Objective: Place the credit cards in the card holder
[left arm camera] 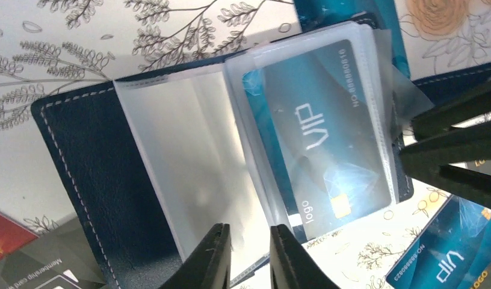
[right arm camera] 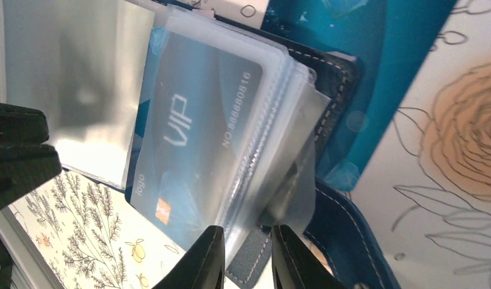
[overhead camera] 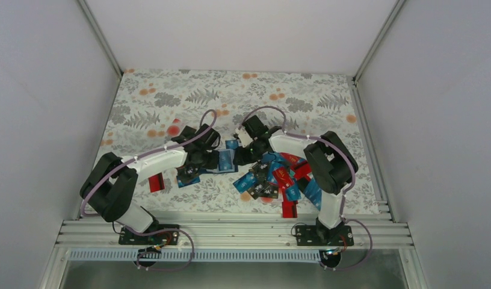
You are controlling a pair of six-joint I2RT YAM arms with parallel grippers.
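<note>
I'm seeing card holder lying open on desk, teal VIP card sitting in clear sleeve, left jaws and right jaws narrowly parted at its edges, cannot tell any grip.

Navy card holder with white stitching, teal VIP card with white print, floral table cover

Right claw is sitting slightly parted around the clear sleeve edges of the open card holder, a teal VIP credit card showing through the top sleeve.
</note>
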